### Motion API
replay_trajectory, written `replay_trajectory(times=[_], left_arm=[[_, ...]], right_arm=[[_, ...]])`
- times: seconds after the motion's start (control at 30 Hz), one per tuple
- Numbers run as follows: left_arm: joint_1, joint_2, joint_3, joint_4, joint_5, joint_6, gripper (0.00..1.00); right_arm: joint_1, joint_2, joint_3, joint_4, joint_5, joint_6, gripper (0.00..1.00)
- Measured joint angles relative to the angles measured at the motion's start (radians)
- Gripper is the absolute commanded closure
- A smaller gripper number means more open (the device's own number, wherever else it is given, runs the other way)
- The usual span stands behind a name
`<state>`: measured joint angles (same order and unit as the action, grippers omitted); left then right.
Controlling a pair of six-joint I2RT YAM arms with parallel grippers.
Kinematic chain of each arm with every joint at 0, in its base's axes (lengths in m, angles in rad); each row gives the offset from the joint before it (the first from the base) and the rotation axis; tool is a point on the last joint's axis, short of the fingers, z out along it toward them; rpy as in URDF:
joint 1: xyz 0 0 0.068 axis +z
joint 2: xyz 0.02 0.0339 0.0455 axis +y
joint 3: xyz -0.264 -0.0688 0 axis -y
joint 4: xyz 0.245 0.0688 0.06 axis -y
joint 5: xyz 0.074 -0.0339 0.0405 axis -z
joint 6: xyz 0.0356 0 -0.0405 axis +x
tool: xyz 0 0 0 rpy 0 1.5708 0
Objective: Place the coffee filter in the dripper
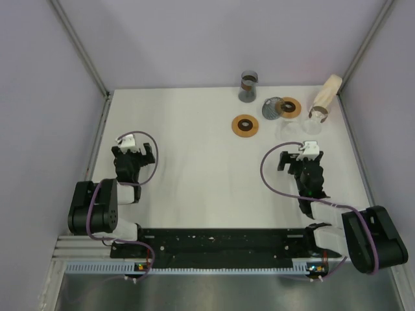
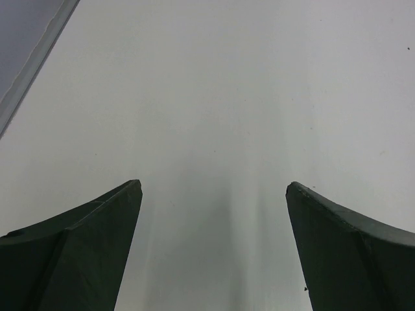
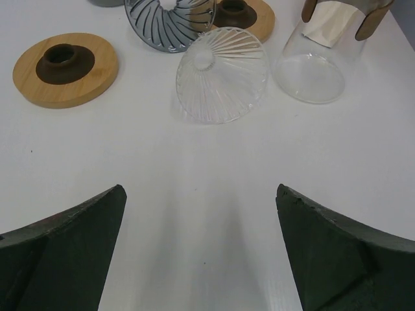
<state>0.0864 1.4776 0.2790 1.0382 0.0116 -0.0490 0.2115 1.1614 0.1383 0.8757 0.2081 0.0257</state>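
- Through the right wrist camera, the grey ribbed dripper [image 3: 170,23] at twelve o'clock is sliced by the top edge, so only its lower fan shows.
- It hides the near-left part of the wooden base [image 3: 249,16] behind it, toward one o'clock.
- The glass carafe [image 3: 310,74] at two o'clock loses its neck to the top edge. I cannot tell whether the pale paper [image 3: 334,19] in it is the filter.
- A dark sliver [image 3: 107,2] at eleven o'clock is too cropped to name.
- From overhead, the clear dripper [image 1: 290,129] nearly vanishes against the white table [image 1: 194,142].
- Through the left wrist camera, the left gripper [image 2: 214,186] shows only its fingertips; the rest runs off at six o'clock.
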Motion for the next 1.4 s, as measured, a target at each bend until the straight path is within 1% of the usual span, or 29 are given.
replay_trajectory(times=[0.1, 0.17, 0.27, 0.33, 0.4, 0.5, 0.53, 0.57, 0.6, 0.67, 0.7, 0.77, 0.83, 0.93, 1.0, 1.1, 1.2, 1.33, 1.37, 1.4], left_arm=[[0.0, 0.0, 0.0, 0.0, 0.0, 0.0, 0.01], [0.0, 0.0, 0.0, 0.0, 0.0, 0.0, 0.01], [0.0, 0.0, 0.0, 0.0, 0.0, 0.0, 0.01], [0.0, 0.0, 0.0, 0.0, 0.0, 0.0, 0.01], [0.0, -0.003, 0.006, -0.024, -0.008, -0.002, 0.01], [0.001, -0.037, 0.106, -0.242, -0.051, -0.014, 0.09], [0.002, -0.046, 0.172, -0.34, -0.056, -0.014, 0.1], [0.003, -0.048, 0.244, -0.429, -0.058, -0.01, 0.12], [0.004, -0.047, 0.333, -0.526, -0.058, -0.006, 0.15], [0.004, -0.047, 0.494, -0.682, -0.052, 0.003, 0.16], [0.004, -0.047, 0.549, -0.735, -0.049, 0.009, 0.17], [0.004, -0.047, 0.656, -0.863, -0.035, 0.021, 0.18], [0.004, -0.047, 0.717, -0.981, -0.013, 0.043, 0.19], [0.004, -0.047, 0.759, -1.159, 0.027, 0.079, 0.19], [0.004, -0.048, 0.768, -1.255, 0.055, 0.105, 0.18], [0.004, -0.063, 0.769, -1.375, 0.106, 0.145, 0.19], [0.004, -0.094, 0.769, -1.434, 0.142, 0.167, 0.19], [0.004, -0.143, 0.769, -1.455, 0.181, 0.186, 0.19], [0.004, -0.148, 0.769, -1.456, 0.185, 0.187, 0.19], [0.004, -0.151, 0.769, -1.458, 0.189, 0.19, 0.19]], right_arm=[[0.0, -0.006, 0.001, -0.01, 0.008, 0.001, 0.01], [0.0, -0.031, 0.014, -0.05, 0.013, 0.001, 0.01], [0.0, -0.098, 0.069, -0.156, 0.022, 0.014, 0.01], [0.0, -0.135, 0.155, -0.261, 0.033, 0.039, 0.01], [0.0, -0.147, 0.285, -0.395, 0.042, 0.066, 0.01], [0.001, -0.142, 0.494, -0.599, 0.072, 0.096, 0.05], [0.0, -0.134, 0.569, -0.676, 0.092, 0.105, 0.06], [0.0, -0.123, 0.629, -0.732, 0.107, 0.113, 0.09], [-0.013, -0.098, 0.723, -0.827, 0.124, 0.126, 0.12], [-0.047, -0.046, 0.854, -0.942, 0.116, 0.144, 0.21], [-0.085, -0.01, 0.926, -0.999, 0.092, 0.156, 0.23], [-0.183, 0.068, 1.05, -1.092, 0.043, 0.173, 0.24], [-0.274, 0.159, 1.161, -1.171, 0.023, 0.178, 0.26], [-0.364, 0.317, 1.298, -1.269, 0.009, 0.176, 0.34], [-0.406, 0.436, 1.391, -1.344, -0.013, 0.177, 0.34], [-0.441, 0.587, 1.497, -1.413, -0.045, 0.177, 0.34], [-0.459, 0.694, 1.568, -1.473, -0.066, 0.177, 0.34], [-0.463, 0.788, 1.653, -1.52, -0.092, 0.177, 0.37], [-0.463, 0.811, 1.68, -1.532, -0.098, 0.177, 0.4], [-0.463, 0.834, 1.708, -1.538, -0.103, 0.177, 0.46]])
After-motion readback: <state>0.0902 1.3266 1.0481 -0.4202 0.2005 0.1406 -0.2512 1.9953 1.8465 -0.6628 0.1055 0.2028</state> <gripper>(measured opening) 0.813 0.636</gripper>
